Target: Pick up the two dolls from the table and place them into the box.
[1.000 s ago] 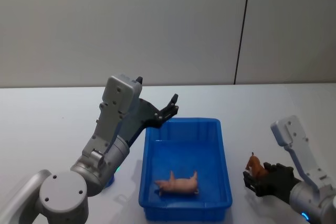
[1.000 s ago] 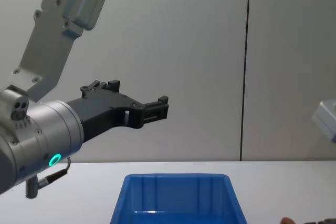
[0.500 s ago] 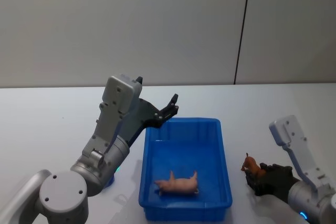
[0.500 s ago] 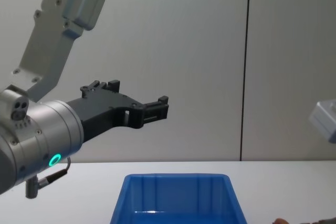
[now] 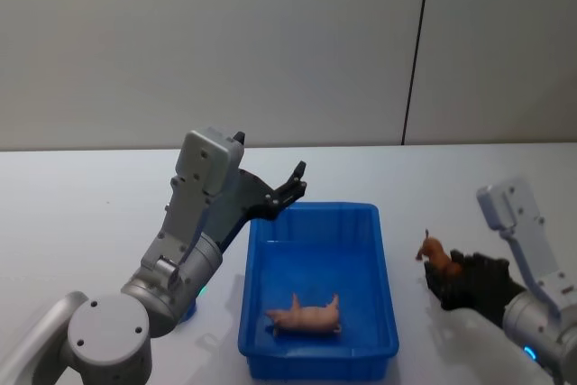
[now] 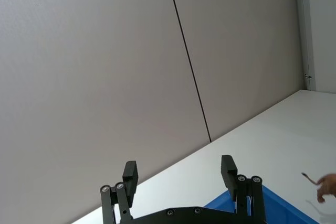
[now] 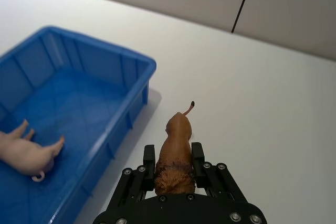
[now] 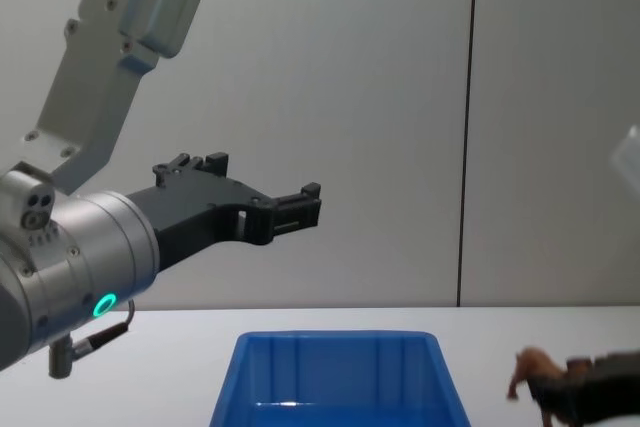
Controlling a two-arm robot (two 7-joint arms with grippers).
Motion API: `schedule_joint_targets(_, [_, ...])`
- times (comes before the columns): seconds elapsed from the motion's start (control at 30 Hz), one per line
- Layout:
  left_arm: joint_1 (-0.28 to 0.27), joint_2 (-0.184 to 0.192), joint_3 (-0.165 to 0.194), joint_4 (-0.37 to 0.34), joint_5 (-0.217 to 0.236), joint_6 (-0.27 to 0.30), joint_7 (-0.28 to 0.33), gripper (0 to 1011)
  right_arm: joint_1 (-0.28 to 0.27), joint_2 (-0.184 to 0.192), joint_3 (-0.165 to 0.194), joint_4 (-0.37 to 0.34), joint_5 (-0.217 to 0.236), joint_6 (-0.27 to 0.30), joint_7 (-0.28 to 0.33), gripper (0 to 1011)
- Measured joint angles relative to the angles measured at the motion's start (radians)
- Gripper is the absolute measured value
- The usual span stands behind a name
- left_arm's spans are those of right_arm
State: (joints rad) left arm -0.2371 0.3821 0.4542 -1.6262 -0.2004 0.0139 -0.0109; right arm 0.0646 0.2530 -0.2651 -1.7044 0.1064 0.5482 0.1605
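Note:
A pale pink doll (image 5: pixel 306 316) lies on the floor of the blue box (image 5: pixel 383 263), also seen in the right wrist view as the pink doll (image 7: pixel 23 153) inside the box (image 7: pixel 137 66). To the right of the box, my right gripper (image 5: pixel 444 273) is shut on a brown lion-like doll (image 5: pixel 435 255) and holds it above the white table (image 5: pixel 81 205). The wrist view shows the brown doll (image 7: pixel 176 153) clamped between the black fingers (image 7: pixel 148 156). My left gripper (image 5: pixel 293 185) hangs open and empty above the box's far left corner.
The box (image 8: pixel 340 372) stands at the middle of the table near its front edge. A grey wall with a dark vertical seam (image 5: pixel 415 47) runs behind the table. Bare tabletop (image 7: pixel 273 108) lies right of the box.
My right gripper has risen off the table with the brown doll, which now shows higher in the chest view. The left arm has not moved.

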Motion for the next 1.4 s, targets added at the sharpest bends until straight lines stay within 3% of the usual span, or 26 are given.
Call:
schedule_joint_targets(0.37, [0.0,0.0,0.0,0.0,0.0,0.0,0.0,1004,0.012,0.007,0.015,-0.082,0.02,-0.065,0.027,400])
schedule_joint_targets(0.67, [0.0,0.0,0.0,0.0,0.0,0.0,0.0,1004,0.045,-0.001,0.015,-0.112,0.047,-0.06,0.107,400])
schedule_joint_targets(0.97, [0.0,0.0,0.0,0.0,0.0,0.0,0.0,1004,0.094,-0.021,-0.001,-0.106,0.067,0.013,0.202,400])
schedule_joint_targets(1.23, [0.0,0.0,0.0,0.0,0.0,0.0,0.0,1004,0.142,-0.047,-0.022,-0.068,0.064,0.115,0.262,404])
schedule_joint_targets(1.4, [0.0,0.0,0.0,0.0,0.0,0.0,0.0,1004,0.169,-0.062,-0.036,-0.041,0.052,0.177,0.288,535])
